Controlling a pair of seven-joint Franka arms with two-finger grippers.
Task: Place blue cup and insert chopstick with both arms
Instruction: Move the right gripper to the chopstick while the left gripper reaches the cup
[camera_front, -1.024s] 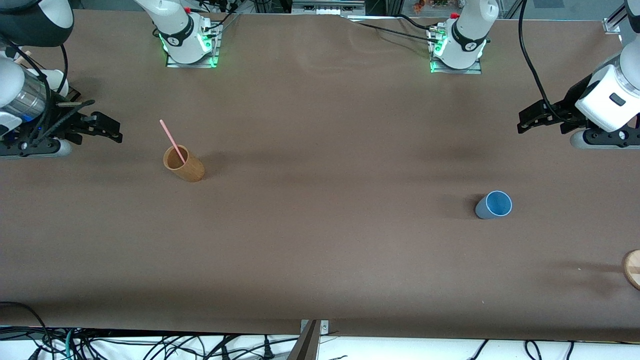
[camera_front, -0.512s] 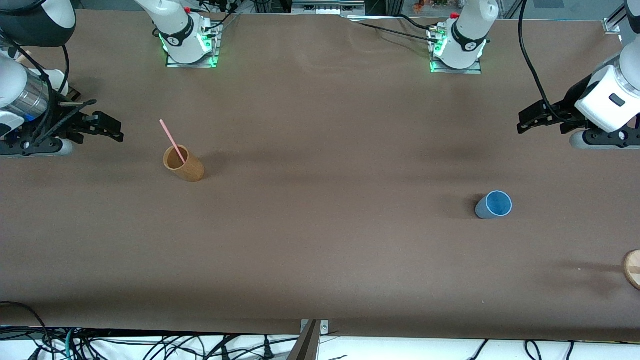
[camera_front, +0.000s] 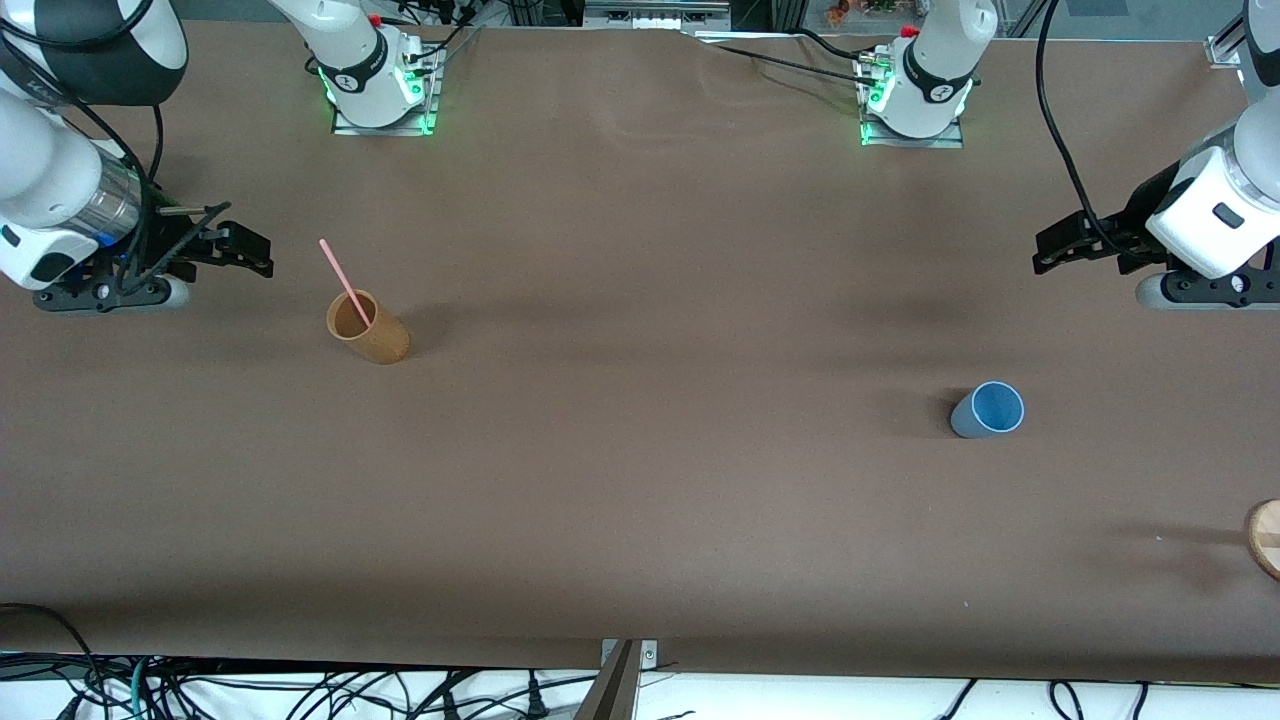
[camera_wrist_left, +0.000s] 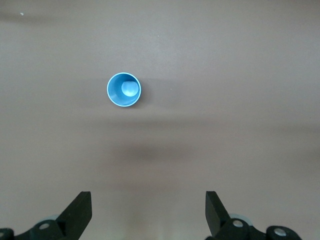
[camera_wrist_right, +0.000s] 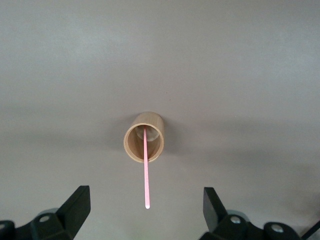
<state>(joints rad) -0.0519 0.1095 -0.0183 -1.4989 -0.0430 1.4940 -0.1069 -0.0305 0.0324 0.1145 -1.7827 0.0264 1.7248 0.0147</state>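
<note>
brown table (camera_front: 640, 500) carries blue cup (camera_front: 986, 410) and wooden cup (camera_front: 367, 327); both grippers' fingers wide.

A brown table (camera_front: 640, 500) fills the scene, its covering smooth and matte. A tan wooden cup (camera_front: 368, 328) stands upright on the table toward the right arm's end, its mouth open, round and tilted by the camera's angle; in the right wrist view the same wooden cup (camera_wrist_right: 144, 136) shows a pale inner wall. At the table's edge toward the left arm's end, nearer the front camera than the wooden cup, a round wooden disc (camera_front: 1265, 538) is cut off by the frame. Black cables (camera_front: 300, 690) lie tangled below the table's near edge, beside a small metal bracket (camera_front: 628, 652).
</note>
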